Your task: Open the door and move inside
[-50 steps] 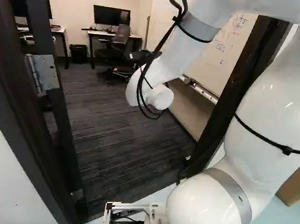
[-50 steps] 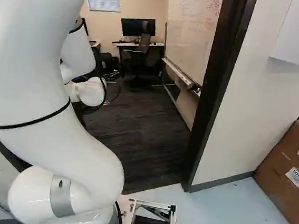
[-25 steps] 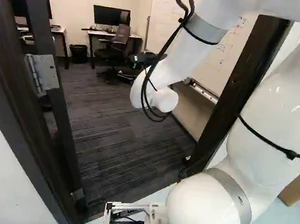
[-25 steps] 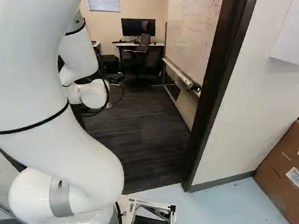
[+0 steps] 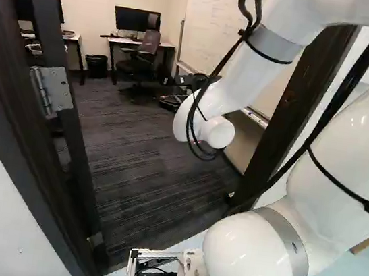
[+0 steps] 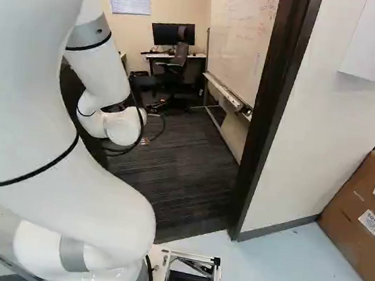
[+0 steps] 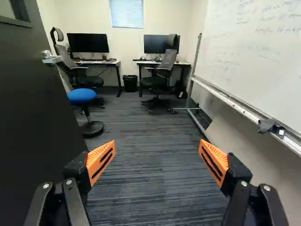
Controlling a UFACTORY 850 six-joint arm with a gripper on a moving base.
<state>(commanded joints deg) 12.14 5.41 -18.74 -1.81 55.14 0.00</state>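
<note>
Facing striped carpet [image 5: 146, 174] in the left base view, likely needing to roll slowly past one hinge [image 5: 58, 87]. Likely needing to steer one arm [image 6: 108, 70] clear of one post [image 6: 269, 115] in the right base view. Spreading the tool [image 7: 157, 146] wide, holding nothing, in the wrist view; seeing one open door [image 7: 37, 108] beside it, one stool [image 7: 81, 95], two chairs [image 7: 87, 80], two screens [image 7: 88, 43].

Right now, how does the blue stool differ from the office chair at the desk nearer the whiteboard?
The stool has a blue seat and no backrest; the office chair is dark, with a back and armrests. The stool stands on a round disc, the chair on spread legs. The stool is nearer the pincer than the chair is. Both stand on the striped carpet.
</note>
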